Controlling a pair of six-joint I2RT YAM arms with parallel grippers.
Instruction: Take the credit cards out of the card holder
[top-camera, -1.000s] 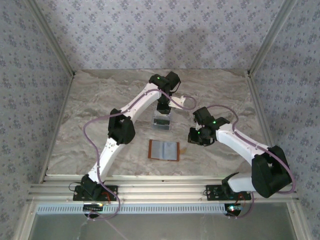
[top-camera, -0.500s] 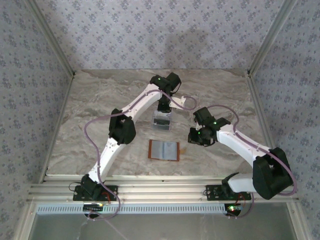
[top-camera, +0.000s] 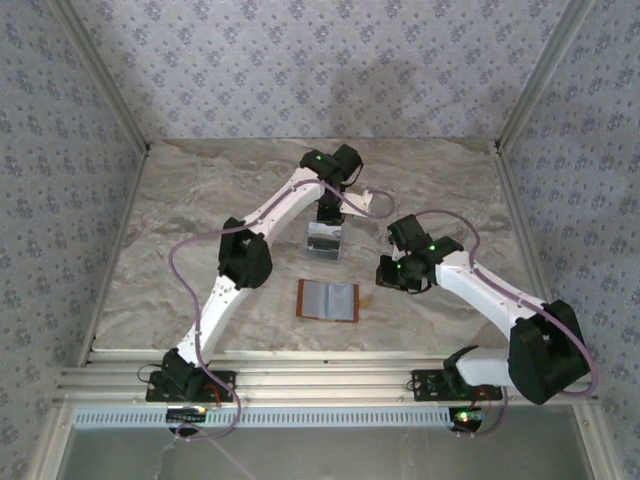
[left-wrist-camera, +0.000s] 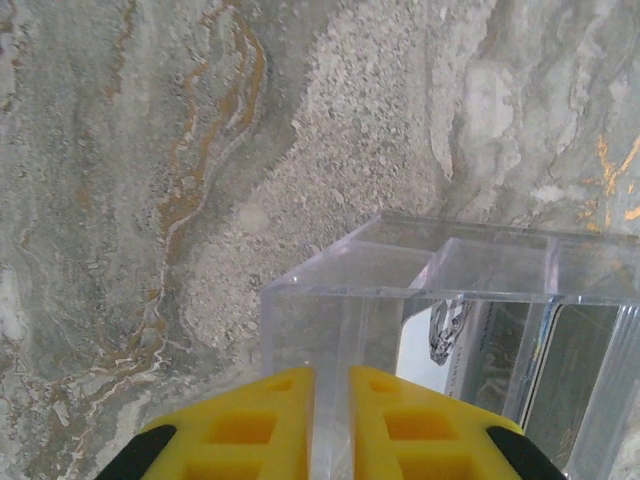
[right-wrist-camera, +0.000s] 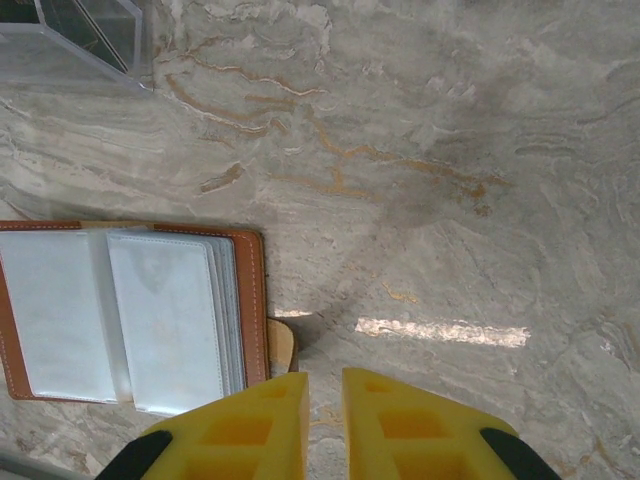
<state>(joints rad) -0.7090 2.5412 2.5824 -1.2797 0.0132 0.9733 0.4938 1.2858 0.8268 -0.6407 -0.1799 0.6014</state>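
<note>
The card holder (top-camera: 328, 300) lies open and flat on the marble, grey-blue lining (right-wrist-camera: 160, 320) up, brown rim and side tab (right-wrist-camera: 282, 345) at its right. Behind it stands a clear plastic box (left-wrist-camera: 400, 290) holding credit cards on edge: a whitish one (left-wrist-camera: 425, 345) with a dark mark and a darker one (left-wrist-camera: 570, 370). My left gripper (left-wrist-camera: 331, 372) hangs just over the box's far edge, its yellow fingers almost together with nothing between them. My right gripper (right-wrist-camera: 326, 375) hovers slightly open and empty just right of the holder's tab (top-camera: 385, 272).
The marble tabletop (top-camera: 200, 230) is bare to the left and along the back. Patterned walls close off three sides, with a metal rail (top-camera: 320, 380) at the near edge. The clear box (right-wrist-camera: 80, 45) sits beyond the holder's far corner.
My left gripper's fingers have drawn together above the box. Both arms stay almost where they were; the card holder has not moved.
</note>
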